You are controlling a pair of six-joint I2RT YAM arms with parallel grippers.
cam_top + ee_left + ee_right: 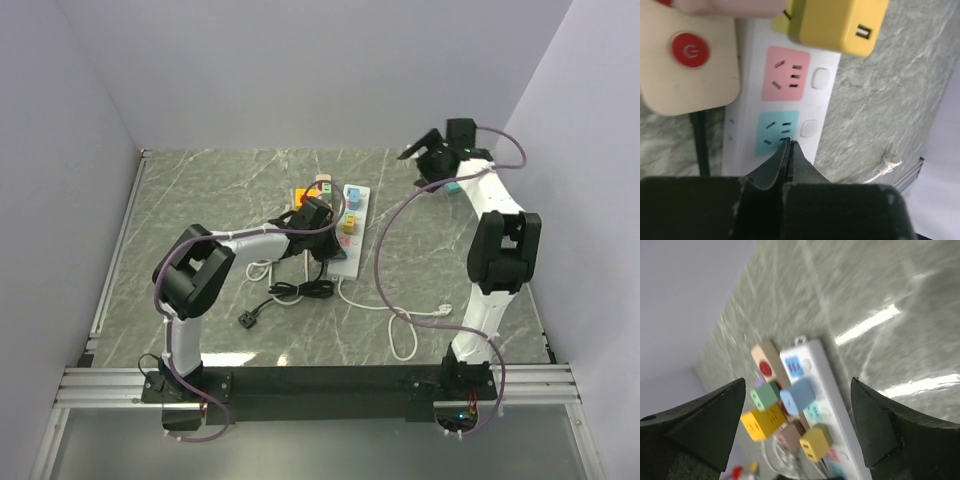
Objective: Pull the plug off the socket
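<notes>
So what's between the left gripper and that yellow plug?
In the left wrist view, two empty outlets on the white power strip: a teal outlet by the left gripper, then a pink outlet.

The white power strip [346,262] lies flat near the middle of the grey marbled table [200,190], running away from the arms at a slight slant. Its sockets have coloured faces. At the near end a pink socket [786,73] and a teal socket [776,131] both stand empty, each with a small white button beside it. Further along, cube-shaped plugs crowd the strip: a yellow cube [837,22] with a USB port in its side, a blue cube [799,395], and a green cube [765,396] just beside that. A black plug [248,319] lies loose on the table on its black cable, well apart from the strip.
</notes>
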